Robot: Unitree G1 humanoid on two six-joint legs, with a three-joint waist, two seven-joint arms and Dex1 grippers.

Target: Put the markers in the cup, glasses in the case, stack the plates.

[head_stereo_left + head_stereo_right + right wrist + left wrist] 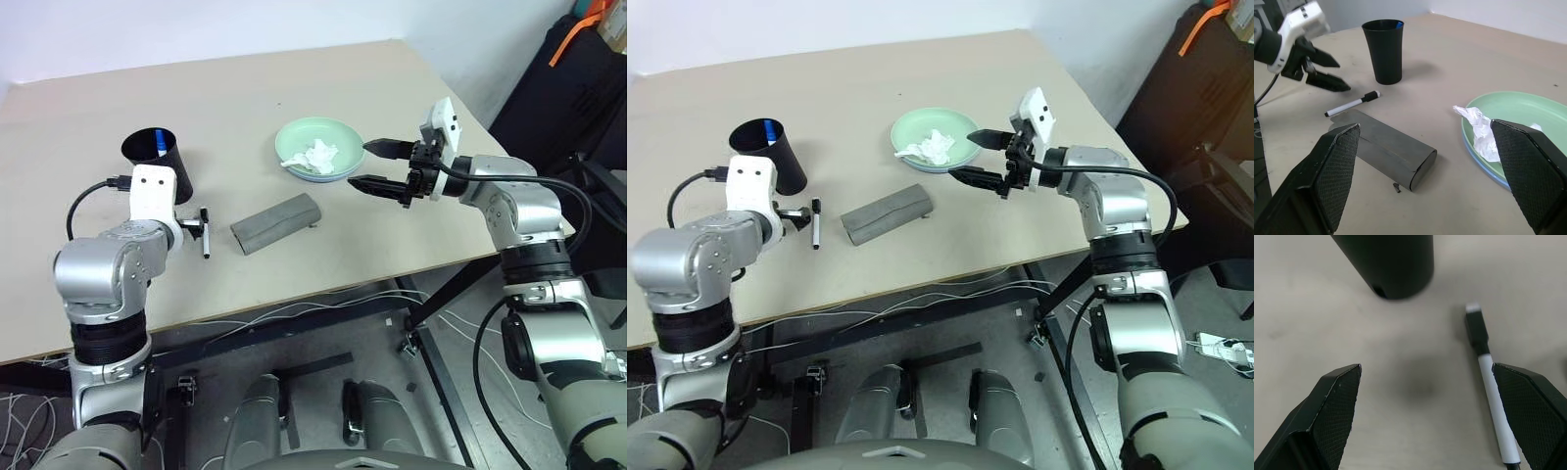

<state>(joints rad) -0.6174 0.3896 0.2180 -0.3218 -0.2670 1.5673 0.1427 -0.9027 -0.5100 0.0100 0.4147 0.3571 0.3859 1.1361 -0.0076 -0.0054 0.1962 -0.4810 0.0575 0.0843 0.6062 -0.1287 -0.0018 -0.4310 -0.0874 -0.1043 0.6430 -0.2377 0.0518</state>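
White marker (1493,396) lies on table near cup (1383,51); left gripper (1432,421) spread above it. Right gripper (377,166) spread, empty, farther off.

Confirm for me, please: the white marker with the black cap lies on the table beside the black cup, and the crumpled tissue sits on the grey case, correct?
Not quite. The white marker does lie on the table beside the black cup, but the crumpled tissue sits on the mint green plate, not on the grey case. The right wrist view shows this clearly.
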